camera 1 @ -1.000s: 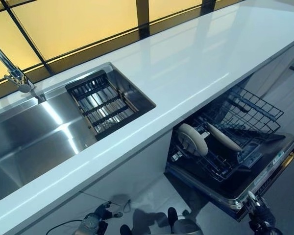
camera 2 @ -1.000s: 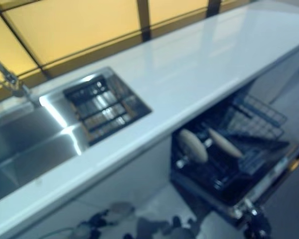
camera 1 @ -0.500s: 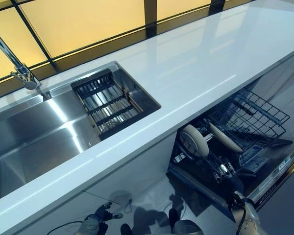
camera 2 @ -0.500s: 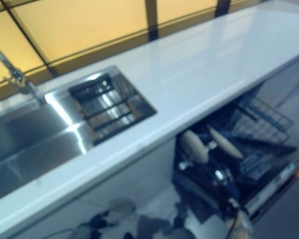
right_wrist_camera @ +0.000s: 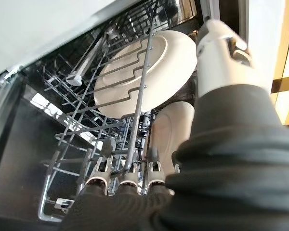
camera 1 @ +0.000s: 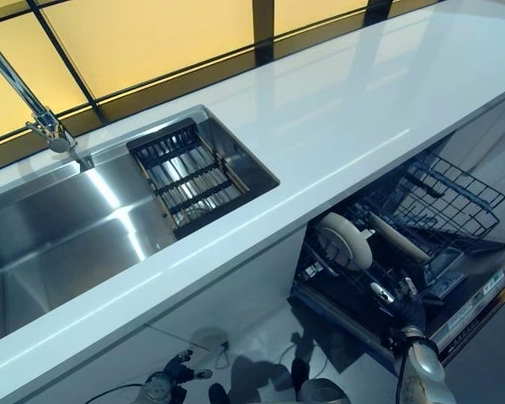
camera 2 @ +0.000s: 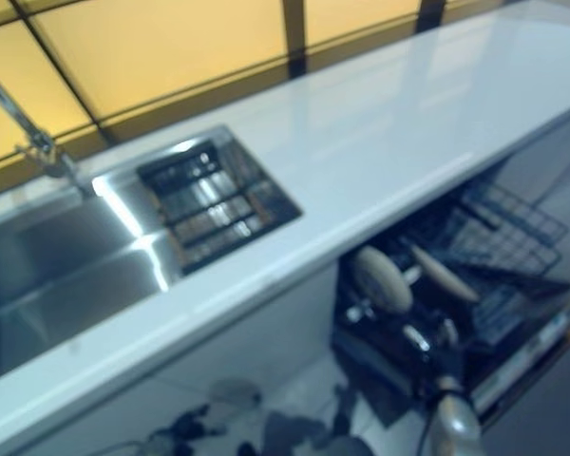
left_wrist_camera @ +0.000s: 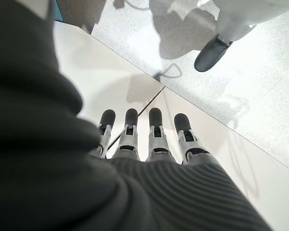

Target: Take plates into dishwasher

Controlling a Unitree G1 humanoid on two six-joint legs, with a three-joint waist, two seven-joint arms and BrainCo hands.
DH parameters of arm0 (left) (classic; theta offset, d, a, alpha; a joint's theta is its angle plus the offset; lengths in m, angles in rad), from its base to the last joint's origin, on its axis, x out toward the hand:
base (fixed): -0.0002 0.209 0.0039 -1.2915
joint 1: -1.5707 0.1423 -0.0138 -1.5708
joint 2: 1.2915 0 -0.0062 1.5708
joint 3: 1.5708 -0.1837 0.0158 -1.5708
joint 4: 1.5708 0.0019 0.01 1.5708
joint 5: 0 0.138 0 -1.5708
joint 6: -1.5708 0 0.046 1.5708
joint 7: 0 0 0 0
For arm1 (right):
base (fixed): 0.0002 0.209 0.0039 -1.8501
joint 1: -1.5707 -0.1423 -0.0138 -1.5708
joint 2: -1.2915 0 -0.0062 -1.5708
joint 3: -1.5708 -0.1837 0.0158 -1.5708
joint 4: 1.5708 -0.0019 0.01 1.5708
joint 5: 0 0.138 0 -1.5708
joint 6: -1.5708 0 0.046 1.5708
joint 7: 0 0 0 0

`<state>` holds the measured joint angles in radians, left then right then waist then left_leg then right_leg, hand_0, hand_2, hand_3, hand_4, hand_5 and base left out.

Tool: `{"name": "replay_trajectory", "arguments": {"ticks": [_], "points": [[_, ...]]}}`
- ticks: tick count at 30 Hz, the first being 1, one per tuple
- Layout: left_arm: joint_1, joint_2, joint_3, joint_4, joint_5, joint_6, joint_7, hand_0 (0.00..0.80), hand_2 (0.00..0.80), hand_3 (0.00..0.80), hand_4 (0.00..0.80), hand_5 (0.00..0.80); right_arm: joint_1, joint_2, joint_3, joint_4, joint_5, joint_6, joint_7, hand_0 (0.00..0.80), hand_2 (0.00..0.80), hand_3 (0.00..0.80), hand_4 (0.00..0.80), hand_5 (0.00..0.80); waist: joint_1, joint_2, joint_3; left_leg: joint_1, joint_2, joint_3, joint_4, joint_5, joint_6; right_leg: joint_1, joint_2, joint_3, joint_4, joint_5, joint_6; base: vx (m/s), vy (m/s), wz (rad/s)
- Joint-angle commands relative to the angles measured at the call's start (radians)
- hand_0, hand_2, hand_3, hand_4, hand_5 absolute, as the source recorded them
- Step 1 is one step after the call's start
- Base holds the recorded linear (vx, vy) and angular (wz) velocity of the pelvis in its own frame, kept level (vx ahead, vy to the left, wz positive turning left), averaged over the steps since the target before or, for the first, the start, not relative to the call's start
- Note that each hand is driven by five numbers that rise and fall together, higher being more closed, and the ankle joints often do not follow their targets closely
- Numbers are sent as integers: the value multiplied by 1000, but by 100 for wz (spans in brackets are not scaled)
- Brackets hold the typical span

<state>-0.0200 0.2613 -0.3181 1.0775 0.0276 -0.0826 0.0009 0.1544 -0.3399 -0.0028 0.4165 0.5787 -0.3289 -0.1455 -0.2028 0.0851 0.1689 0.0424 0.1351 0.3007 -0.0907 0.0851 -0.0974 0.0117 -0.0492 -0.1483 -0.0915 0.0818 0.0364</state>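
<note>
Right arm comes in at the lower right and reaches forward and up. Right hand (camera 1: 406,310) is raised at the near edge of the lower right opening, dark cover toward the camera, fingers (right_wrist_camera: 127,174) straight and side by side, thumb held apart; nothing in its grasp. Left hand (left_wrist_camera: 149,144) hangs low at the near left, pointing down, fingers straight in a row, slightly spread, empty.
</note>
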Motion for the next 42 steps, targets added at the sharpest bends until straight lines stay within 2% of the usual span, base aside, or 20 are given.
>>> {"name": "replay_trajectory", "arguments": {"ticks": [1,6,8,10,16,18,22,24,26,28,32,36,39,42], "points": [[-74,55,42,38,8,-27,11,0,0,0,0,0,-117,-63,-196,-124,-28,-146,-82,0,0,0,0,0,-7,-77,31,38,-34,37,19,-60,34,-4,10,14,39,-71,27,0,0,0],[-72,73,54,39,8,-22,5,0,0,0,0,0,-50,-100,-256,-69,18,12,-53,0,0,0,0,0,-26,-93,32,38,-30,48,20,-60,33,-10,12,17,45,-71,28,0,0,0],[-74,80,58,39,11,-20,1,0,0,0,0,0,-35,-112,-264,-48,20,33,-50,0,0,0,0,0,-32,-99,34,38,-27,52,21,-60,33,-12,14,18,47,-69,29,-4,-15,-1],[-77,85,58,40,16,-23,-1,0,0,0,0,0,-21,-119,-268,-35,29,92,-39,0,0,0,0,0,-38,-106,35,38,-25,54,23,-62,33,-14,18,23,49,-70,28,0,0,0],[-88,102,59,27,32,-8,-11,0,0,0,0,0,18,-114,-228,-11,67,224,185,0,0,0,0,0,-50,-123,33,41,-20,63,24,-61,35,-16,25,31,49,-67,27,2,-11,-4],[-89,108,59,27,35,-9,-15,0,0,0,0,0,29,-114,-220,-4,89,227,236,0,0,0,0,0,-52,-127,33,40,-17,65,25,-61,35,-18,26,32,49,-66,28,-4,-17,-9],[-93,122,64,26,45,-9,-27,0,0,0,0,0,51,-110,-240,4,133,163,264,0,0,0,0,0,-61,-134,33,41,-14,72,23,-61,34,-23,28,38,51,-63,33,-4,-9,-4],[-96,125,60,20,42,-2,-29,0,0,0,0,0,55,-107,-255,11,139,121,218,0,0,0,0,0,-66,-133,34,40,-14,73,23,-62,35,-28,29,43,54,-63,36,0,0,0],[-103,127,47,18,30,2,-27,0,0,0,0,0,50,-108,-285,53,125,91,99,0,0,0,0,0,-71,-130,39,43,-16,74,22,-68,36,-29,28,47,55,-63,41,0,0,0],[-110,126,32,15,23,6,-23,0,0,0,0,0,36,-118,-309,121,91,86,-44,0,0,0,0,0,-71,-126,42,40,-16,75,21,-69,35,-35,27,49,57,-62,45,-15,0,-1],[-125,127,-10,-7,8,17,-13,0,0,0,0,0,-14,-140,-347,219,102,75,-206,0,0,0,0,0,-61,-110,57,25,-17,70,26,-67,35,-52,22,50,63,-58,43,-47,-5,-1],[-134,124,-30,-21,-4,15,-7,0,0,0,0,0,-54,-135,-381,268,143,24,-356,0,0,0,0,0,-56,-86,71,13,-22,66,24,-64,30,-67,13,46,68,-55,43,-44,9,-2],[-142,117,-44,-29,-13,17,-6,0,0,0,0,0,-65,-131,-416,335,186,13,-366,0,0,0,0,0,-54,-62,79,4,-28,62,20,-59,27,-80,7,42,76,-57,43,-14,18,1],[-160,107,-63,-46,-27,22,-10,0,0,0,0,0,-84,-143,-435,444,261,24,-299,0,0,0,0,0,-52,-25,98,-8,-36,57,16,-54,22,-94,-4,37,80,-60,43,-53,63,3]]}}
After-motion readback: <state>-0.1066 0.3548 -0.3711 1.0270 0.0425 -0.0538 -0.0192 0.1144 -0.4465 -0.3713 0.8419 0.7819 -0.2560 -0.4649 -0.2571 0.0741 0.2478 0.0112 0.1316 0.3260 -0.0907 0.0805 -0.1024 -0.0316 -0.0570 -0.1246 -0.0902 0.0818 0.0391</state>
